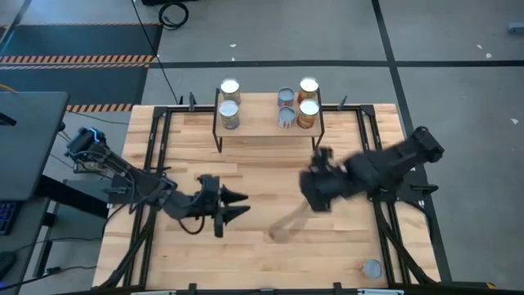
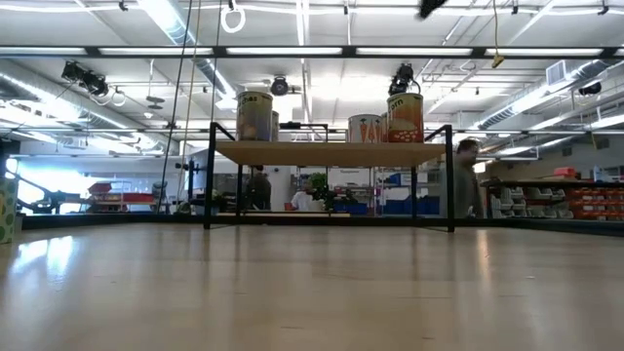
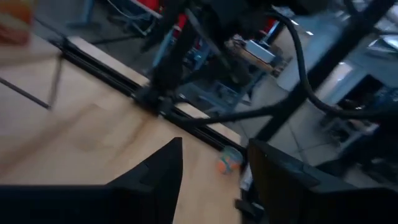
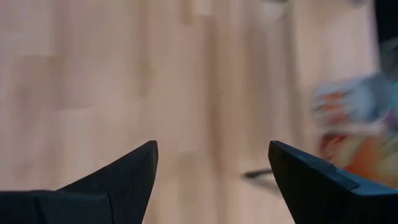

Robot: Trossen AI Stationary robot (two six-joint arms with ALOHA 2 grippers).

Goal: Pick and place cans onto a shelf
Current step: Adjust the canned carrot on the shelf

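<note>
The shelf [image 1: 258, 124] stands at the table's far middle, and several cans rest upright on its top board, among them one at the left [image 1: 229, 115] and one at the right [image 1: 308, 113]; the low view shows the shelf [image 2: 322, 153] and its cans [image 2: 405, 117] too. A lone can [image 1: 372, 268] stands on the table near the front right corner, also seen far off as the can [image 3: 227, 163]. My left gripper [image 1: 239, 205] hovers open over the table's left middle, empty [image 3: 214, 180]. My right gripper [image 1: 311, 190] is blurred, right of centre, open and empty [image 4: 211, 149].
Black metal rails [image 1: 155, 164] run along the table's left and right sides. A pale blurred streak [image 1: 286, 225] lies on the wood just in front of my right gripper; what it is I cannot tell. Bare wood spreads across the table's middle and front.
</note>
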